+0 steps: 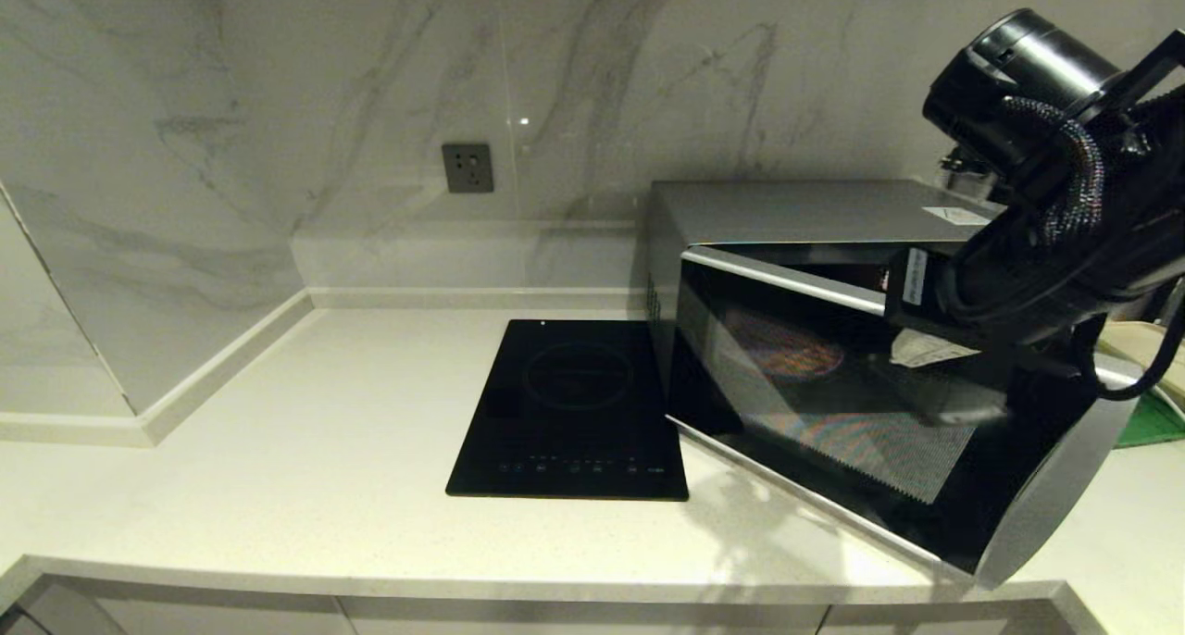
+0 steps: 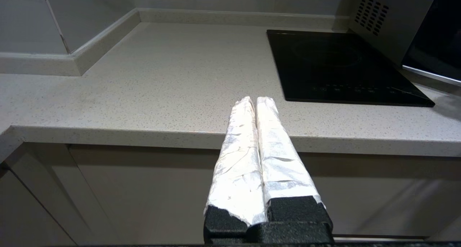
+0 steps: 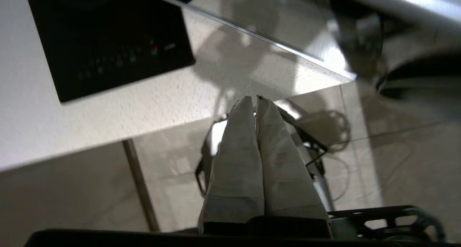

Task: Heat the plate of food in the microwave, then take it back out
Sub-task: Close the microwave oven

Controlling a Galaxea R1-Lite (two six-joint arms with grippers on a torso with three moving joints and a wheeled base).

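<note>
Microwave [image 1: 861, 376] at right of counter, door [image 1: 833, 422] ajar, swung partway toward near edge. Plate of food [image 1: 785, 348] dimly visible through dark glass, inside cavity. Right gripper [image 3: 256, 99] pressed fully shut, holding nothing, in front of upper part of door glass. Left gripper [image 2: 254, 101] parked at near left, shut, empty. Risks: arm clipping door, nudging microwave sideways; closed fingers slipping off handle strip.

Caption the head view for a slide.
Microwave door ajar, plate of food inside; right arm in front.
</note>
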